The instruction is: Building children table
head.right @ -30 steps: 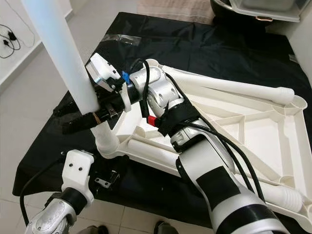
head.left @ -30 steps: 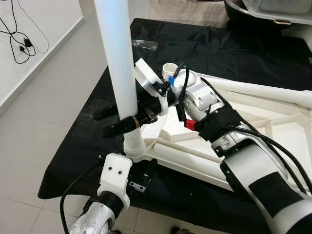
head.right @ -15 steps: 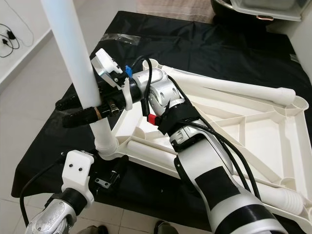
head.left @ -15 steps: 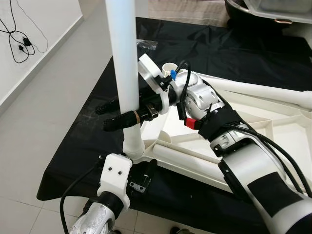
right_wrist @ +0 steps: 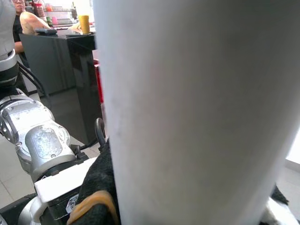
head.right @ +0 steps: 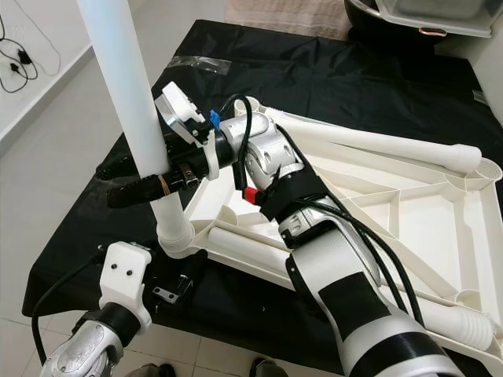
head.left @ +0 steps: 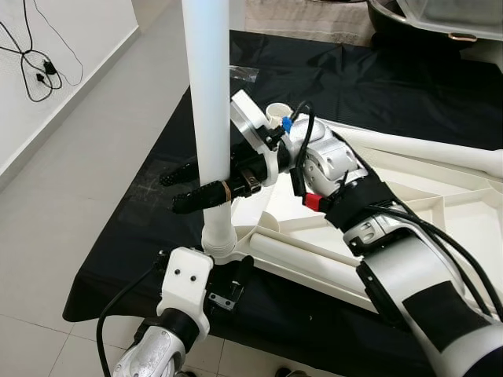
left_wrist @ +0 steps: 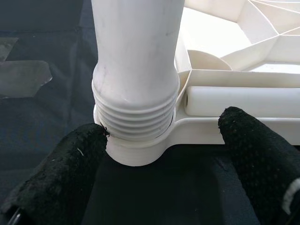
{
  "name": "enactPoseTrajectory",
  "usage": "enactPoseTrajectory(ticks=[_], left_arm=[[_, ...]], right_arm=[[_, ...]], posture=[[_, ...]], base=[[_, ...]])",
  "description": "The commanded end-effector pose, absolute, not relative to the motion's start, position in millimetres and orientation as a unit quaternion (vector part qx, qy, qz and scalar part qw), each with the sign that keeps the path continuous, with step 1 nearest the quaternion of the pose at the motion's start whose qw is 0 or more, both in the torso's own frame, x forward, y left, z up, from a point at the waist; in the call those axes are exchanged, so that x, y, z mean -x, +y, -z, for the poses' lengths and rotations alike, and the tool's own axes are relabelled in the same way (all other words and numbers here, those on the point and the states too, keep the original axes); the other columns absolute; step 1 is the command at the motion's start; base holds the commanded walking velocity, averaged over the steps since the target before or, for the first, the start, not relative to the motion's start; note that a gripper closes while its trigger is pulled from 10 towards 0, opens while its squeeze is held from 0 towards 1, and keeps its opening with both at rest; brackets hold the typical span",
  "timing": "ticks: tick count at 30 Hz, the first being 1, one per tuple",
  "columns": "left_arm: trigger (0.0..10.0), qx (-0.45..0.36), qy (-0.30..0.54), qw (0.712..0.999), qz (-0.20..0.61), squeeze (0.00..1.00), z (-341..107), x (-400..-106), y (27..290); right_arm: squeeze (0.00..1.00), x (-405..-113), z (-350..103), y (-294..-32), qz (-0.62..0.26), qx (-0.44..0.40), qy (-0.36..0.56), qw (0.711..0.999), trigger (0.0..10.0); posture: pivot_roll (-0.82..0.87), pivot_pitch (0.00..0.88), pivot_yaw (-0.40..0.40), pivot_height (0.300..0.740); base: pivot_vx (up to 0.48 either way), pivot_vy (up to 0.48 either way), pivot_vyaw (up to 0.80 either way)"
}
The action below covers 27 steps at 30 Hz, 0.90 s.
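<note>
Right gripper (head.left: 189,188) fingers clamp the upright white leg (head.left: 211,94) centre-left of frame, w/ its long axis vertical and threaded end probably part-seated in the corner socket (left_wrist: 136,157) of the upturned tabletop (head.right: 409,228) on the black-draped bench (head.left: 141,228), while left gripper (left_wrist: 164,154) fingers stand open astride that joint.

A white table leg (head.left: 211,102) stands in a white ribbed collar on the white table top (head.right: 409,212). The cloth (head.left: 377,86) under them is black. Both grippers have black, dotted fingers (left_wrist: 70,173), the right gripper (head.left: 192,188) with a tan band around one. The arms are silver with black wraps, a blue clip and a red tab. The floor (head.left: 78,181) is pale grey tile
</note>
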<state>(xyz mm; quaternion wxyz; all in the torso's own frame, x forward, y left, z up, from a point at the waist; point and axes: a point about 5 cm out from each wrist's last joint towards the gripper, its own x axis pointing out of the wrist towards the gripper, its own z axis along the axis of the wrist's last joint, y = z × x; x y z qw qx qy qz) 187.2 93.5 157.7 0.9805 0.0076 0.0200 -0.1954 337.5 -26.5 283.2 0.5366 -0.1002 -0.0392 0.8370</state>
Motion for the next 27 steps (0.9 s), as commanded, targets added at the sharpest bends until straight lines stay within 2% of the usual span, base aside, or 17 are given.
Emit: enactPoseTrajectory(ticks=[1,9,10,16,19,27], left_arm=[[10.0,-0.015,0.028,0.98,0.194,0.0,-153.9,-185.7,94.7],[10.0,-0.016,0.026,0.981,0.193,0.0,-154.0,-186.8,95.7],[10.0,-0.017,0.025,0.981,0.193,0.0,-154.2,-188.5,96.0],[10.0,-0.017,0.022,0.981,0.193,0.0,-154.9,-190.7,96.2],[10.0,-0.019,0.02,0.981,0.194,0.0,-155.7,-192.4,96.9],[10.0,-0.023,0.018,0.981,0.193,0.0,-157.0,-195.0,98.9]], right_arm=[[0.0,-340.5,-222.3,-40.0,-0.82,0.098,0.094,0.556,10.0],[0.0,-337.9,-219.1,-47.8,-0.816,0.093,0.09,0.564,10.0],[0.0,-338.5,-219.0,-53.0,-0.806,0.09,0.085,0.578,10.0],[0.0,-338.1,-219.7,-60.1,-0.795,0.09,0.079,0.594,10.0],[0.0,-338.8,-220.6,-60.2,-0.782,0.093,0.074,0.612,10.0],[0.0,-334.1,-222.3,-56.4,-0.767,0.107,0.072,0.628,10.0]], posture=[[0.1,0.234,-0.048,0.74],[0.1,0.234,-0.049,0.74],[0.09,0.241,-0.05,0.74],[0.09,0.244,-0.05,0.74],[0.09,0.247,-0.045,0.74],[0.09,0.252,-0.044,0.74]], base=[[0.0,0.0,0.0],[0.0,0.0,0.0],[0.0,0.0,0.0],[0.0,0.0,0.0],[0.0,0.0,0.0],[0.0,0.0,0.0]])
